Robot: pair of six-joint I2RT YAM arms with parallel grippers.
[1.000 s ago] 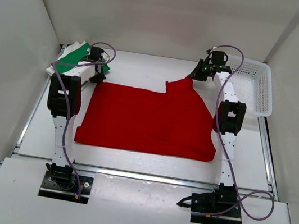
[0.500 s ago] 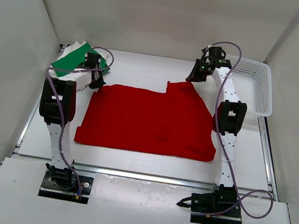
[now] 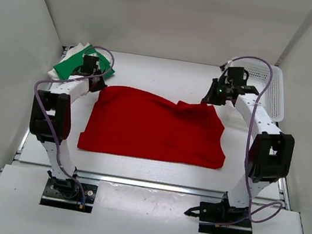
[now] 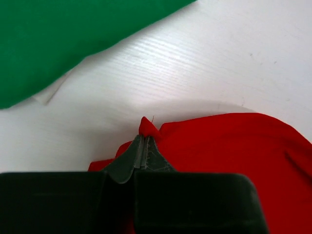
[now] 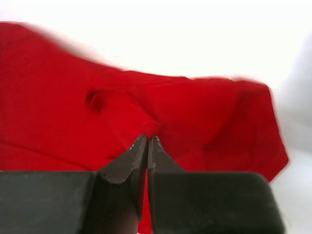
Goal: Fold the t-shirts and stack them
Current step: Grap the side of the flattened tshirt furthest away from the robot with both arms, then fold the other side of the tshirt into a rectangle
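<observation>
1. Green t-shirt [image 3: 69, 66] lies folded just beyond the left hand's outer side, with an edge of the white t-shirt [image 3: 83, 46] peeking out under it. Risk: a wide swing of that arm could clip the pile and undo it.
2. Left hand [image 4: 145, 140] has its fingers pressed together, pinching only a tiny peak of the red t-shirt [image 3: 153, 131] at its corner. Only the near part of the shirt lies flat on the surface [image 3: 151, 69], spreading toward this hand's inner side. Risk: with so little cloth in the pinch, a pull could slip it free and the corner would drop.
3. Between the hands the far edge looks slack and wavy. Risk: if one side is dragged harder than the other, the fold lands crooked.
4. Right hand [image 5: 147, 141] has its fingers pressed together on bunched red cloth right at the tips. The view is blurred, so grip depth can't be told. Risk: it may hold a wrinkle or a doubled layer, leaving a crease or a tucked sleeve.
5. Basket [image 3: 275, 94] sits close on the right hand's outer side. Risk: the arm or its cable could bump it.
</observation>
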